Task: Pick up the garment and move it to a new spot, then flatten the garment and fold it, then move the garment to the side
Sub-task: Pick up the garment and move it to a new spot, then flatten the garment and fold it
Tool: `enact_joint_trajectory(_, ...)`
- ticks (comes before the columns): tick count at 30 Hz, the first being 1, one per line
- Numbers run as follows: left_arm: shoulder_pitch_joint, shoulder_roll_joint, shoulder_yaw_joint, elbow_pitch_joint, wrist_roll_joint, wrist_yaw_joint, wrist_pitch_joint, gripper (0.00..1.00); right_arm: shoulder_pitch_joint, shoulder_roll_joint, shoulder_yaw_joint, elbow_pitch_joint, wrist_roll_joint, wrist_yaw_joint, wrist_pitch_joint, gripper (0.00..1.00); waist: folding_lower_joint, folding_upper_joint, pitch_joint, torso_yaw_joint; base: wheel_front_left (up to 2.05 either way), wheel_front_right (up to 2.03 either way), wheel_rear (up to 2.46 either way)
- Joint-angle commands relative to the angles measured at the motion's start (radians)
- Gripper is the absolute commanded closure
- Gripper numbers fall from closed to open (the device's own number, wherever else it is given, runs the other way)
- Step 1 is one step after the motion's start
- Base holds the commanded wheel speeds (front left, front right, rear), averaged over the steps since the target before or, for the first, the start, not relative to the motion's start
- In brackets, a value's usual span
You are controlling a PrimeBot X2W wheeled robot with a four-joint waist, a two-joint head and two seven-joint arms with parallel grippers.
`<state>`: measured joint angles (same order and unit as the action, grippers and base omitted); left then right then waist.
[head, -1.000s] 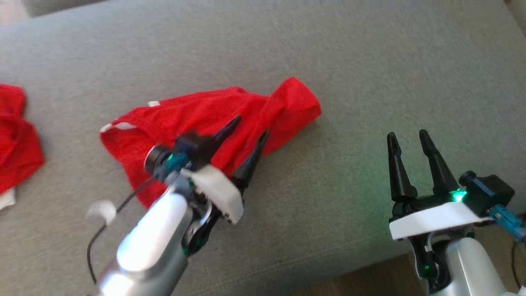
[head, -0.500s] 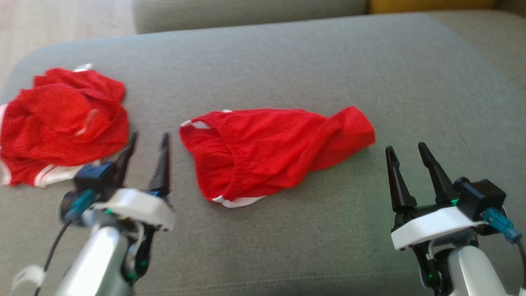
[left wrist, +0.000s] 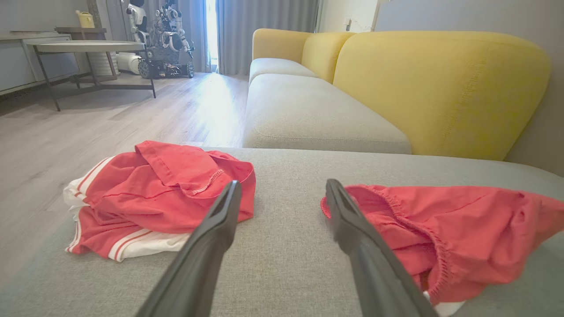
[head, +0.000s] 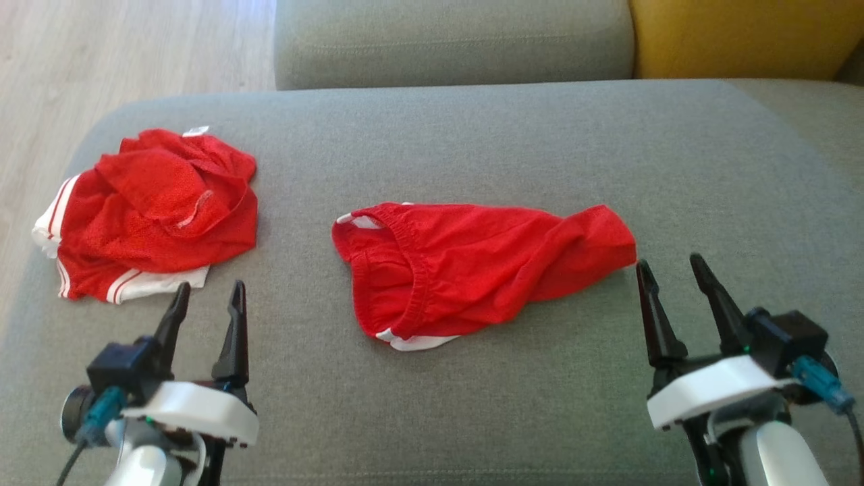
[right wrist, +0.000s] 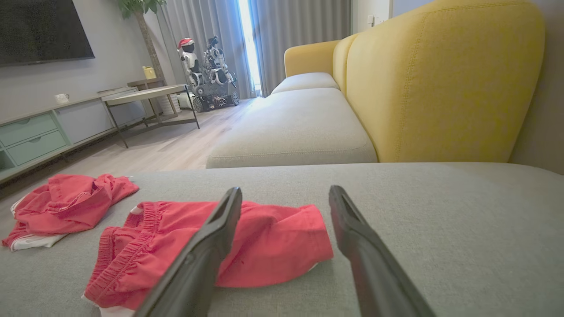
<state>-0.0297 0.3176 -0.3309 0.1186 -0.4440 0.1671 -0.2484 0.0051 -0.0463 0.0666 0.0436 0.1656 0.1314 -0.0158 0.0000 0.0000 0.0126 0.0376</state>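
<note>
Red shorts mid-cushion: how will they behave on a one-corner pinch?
Likely floppy: the red shorts lie wrinkled and bunched, so they should drape from a pinch. Probably light: thin cloth. Pushed, they'd likely crumple rather than slide on the grey sofa cushion.

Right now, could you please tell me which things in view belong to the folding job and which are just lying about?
Job: middle shorts, crumpled; left tool, open; right tool, open; grey seat under them.
Lying about, most likely: red pile at the left; yellow backrest; table; other robot.
</note>
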Motion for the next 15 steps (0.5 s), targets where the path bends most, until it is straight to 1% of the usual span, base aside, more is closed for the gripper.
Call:
enact_joint_trajectory(1,-0.033,0.027,0.05,-0.04,0.01,0.0,-0.013,0.0,-0.016,-0.004,0.018,-0.038,-0.008,-0.001,0.003,0.0,0.0,0.0,-0.009,-0.004,0.0,0.0,0.0)
enact_joint_trajectory(8,0.026,0.015,0.042,-0.073,0.037,-0.008,-0.013,0.0,0.017,-0.004,0.002,-0.043,-0.013,-0.001,0.011,0.0,0.0,0.0,-0.035,-0.015,0.0,0.0,0.0)
enact_joint_trajectory(15,0.037,0.017,0.03,-0.071,0.05,-0.014,-0.013,0.0,0.033,-0.004,-0.01,-0.051,-0.015,-0.001,0.018,0.0,0.0,0.0,-0.04,-0.022,0.0,0.0,0.0)
